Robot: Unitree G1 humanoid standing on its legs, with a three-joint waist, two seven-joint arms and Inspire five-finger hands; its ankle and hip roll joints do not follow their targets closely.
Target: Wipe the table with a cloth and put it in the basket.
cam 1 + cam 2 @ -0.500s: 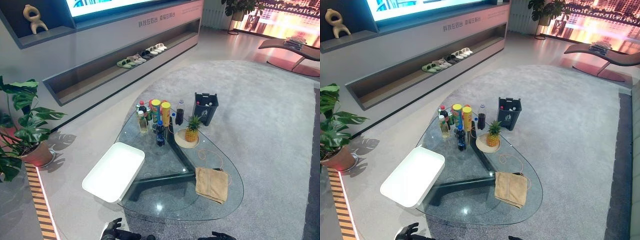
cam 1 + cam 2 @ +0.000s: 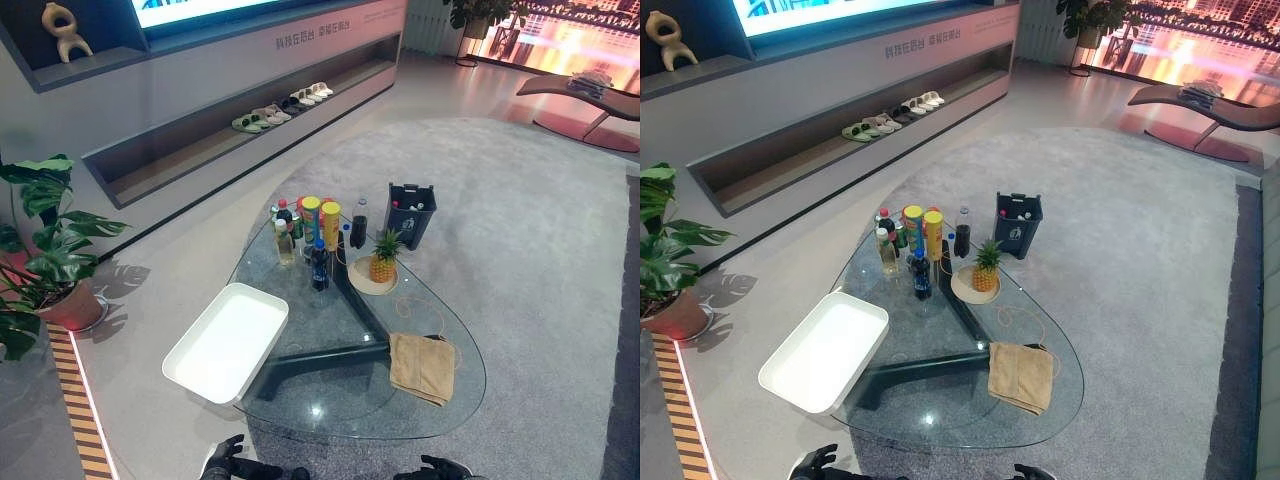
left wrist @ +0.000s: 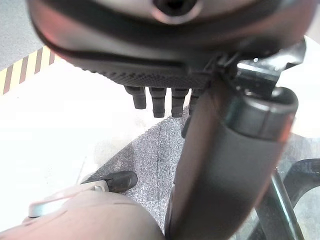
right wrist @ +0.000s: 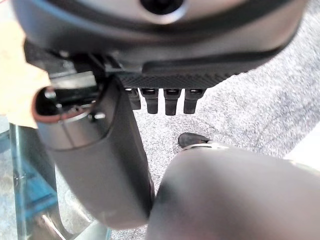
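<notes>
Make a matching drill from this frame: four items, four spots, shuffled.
Things
1. cloth
2. white basket
3. pineapple
4. dark bin

Places
A. on the carpet, just past the far edge of the table
B. on a round plate, mid-table
C. flat on the glass, near right part of the table
D. at the table's left side

Pairs: 1-C, 2-D, 3-B, 4-A
</notes>
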